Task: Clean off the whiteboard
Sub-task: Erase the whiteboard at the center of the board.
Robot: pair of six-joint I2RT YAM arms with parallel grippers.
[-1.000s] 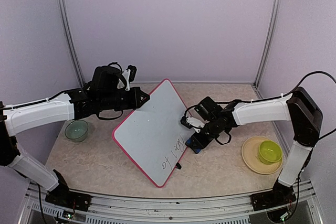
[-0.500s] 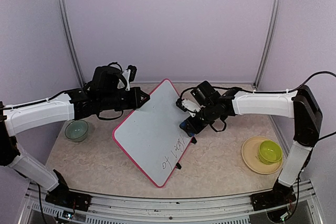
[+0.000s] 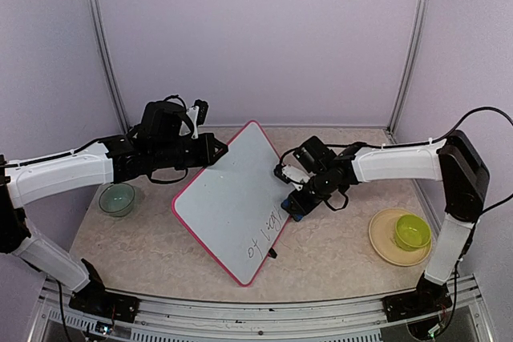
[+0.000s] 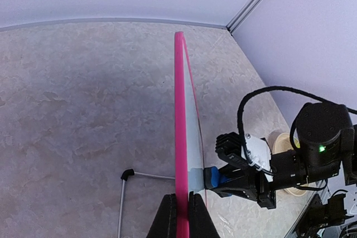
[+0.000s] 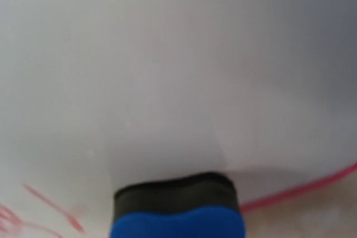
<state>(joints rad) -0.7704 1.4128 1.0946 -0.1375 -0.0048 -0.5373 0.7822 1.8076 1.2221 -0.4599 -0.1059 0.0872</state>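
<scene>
- The whiteboard, stood tilted at mid-worktop, could be twisted loose or tipped if the eraser were pressed too hard.
- A pink rim and dark writing near its lower corner were seen.
- Its upper edge was clamped by the left fingers.
- The eraser was gripped by the right fingers.

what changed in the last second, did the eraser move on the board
The right gripper, shut on the blue eraser, swept up along the right edge of the whiteboard, then came back down partway, ending slightly above where it started. Unchanged: the left gripper still clamps the rim, the board has not shifted, and the handwriting near the lower corner remains.
</scene>
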